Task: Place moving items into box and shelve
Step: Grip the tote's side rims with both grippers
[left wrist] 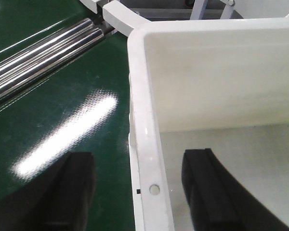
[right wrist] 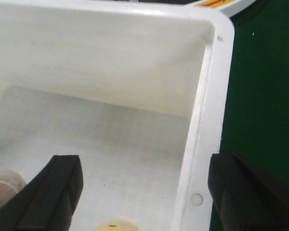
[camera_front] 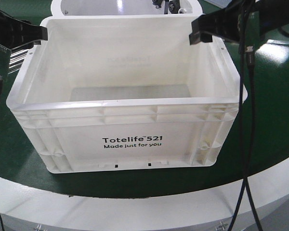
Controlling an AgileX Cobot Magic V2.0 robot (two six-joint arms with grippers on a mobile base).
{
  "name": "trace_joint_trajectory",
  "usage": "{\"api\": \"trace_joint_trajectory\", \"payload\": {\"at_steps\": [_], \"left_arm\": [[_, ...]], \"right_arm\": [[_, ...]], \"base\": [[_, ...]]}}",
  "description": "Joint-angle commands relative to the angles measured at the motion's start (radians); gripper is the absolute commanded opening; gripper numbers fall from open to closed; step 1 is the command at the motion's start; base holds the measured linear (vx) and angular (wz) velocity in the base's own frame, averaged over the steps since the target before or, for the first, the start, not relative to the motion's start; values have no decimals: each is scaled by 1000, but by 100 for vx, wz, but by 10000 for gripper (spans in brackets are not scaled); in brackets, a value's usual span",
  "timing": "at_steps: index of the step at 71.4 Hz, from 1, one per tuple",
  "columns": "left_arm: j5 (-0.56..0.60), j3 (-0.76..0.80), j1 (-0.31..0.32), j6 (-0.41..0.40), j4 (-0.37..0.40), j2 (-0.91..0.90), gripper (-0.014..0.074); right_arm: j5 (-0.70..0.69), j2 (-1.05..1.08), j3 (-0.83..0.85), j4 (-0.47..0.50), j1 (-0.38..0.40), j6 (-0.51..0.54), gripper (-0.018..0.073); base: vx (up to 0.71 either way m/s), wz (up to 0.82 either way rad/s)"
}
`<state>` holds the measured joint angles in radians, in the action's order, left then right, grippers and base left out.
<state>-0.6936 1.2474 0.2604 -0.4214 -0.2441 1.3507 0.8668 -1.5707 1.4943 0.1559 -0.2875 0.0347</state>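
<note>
At the bottom of the front view curves the white edge of the round worktop [camera_front: 135, 211], its top glossy dark green. On the green, in the middle of the frame, stands the crate [camera_front: 130, 139], upright and open-topped, white plastic with a ribbed rim and black print reading "Totelife 521 Made just for you" on the wall facing the camera. A black cable [camera_front: 245, 144] hangs down past its right corner.

The left hand [left wrist: 140, 162] sits at the crate's left rim, upper left of the front view. It is spread wide, with one black finger [left wrist: 77, 183] outside over the green and the other inside the crate, and a gap shows on either side of the wall. The right hand [right wrist: 143, 163] straddles the right rim the same way, wide and gripping nothing.

Low in the right wrist view, two pale rounded items [right wrist: 5, 185] lie on the crate floor (too cropped to name).

Farther back, chrome rollers [left wrist: 38, 57] run along the green at the upper left of the left wrist view, and a second white tub [camera_front: 130, 7] stands just behind the crate.
</note>
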Motion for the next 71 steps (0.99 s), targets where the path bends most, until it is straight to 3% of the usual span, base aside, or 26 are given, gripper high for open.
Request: {"api": "trace_joint_trajectory", "payload": {"at_steps": [1,53,71], "left_arm": [[54,40,-1,0,-5,-29,498],[23,40,-1,26,-5,-29,498],[20,40,-1,27,-5,-29,498]], "right_arm": [[-30,17,37,-3,5,-8,575],[11,-50,37,-51,5,-122,574],[17,-54,37,-59,5,-123,479]], "base": [[0,0],[0,0],[0,0]]}}
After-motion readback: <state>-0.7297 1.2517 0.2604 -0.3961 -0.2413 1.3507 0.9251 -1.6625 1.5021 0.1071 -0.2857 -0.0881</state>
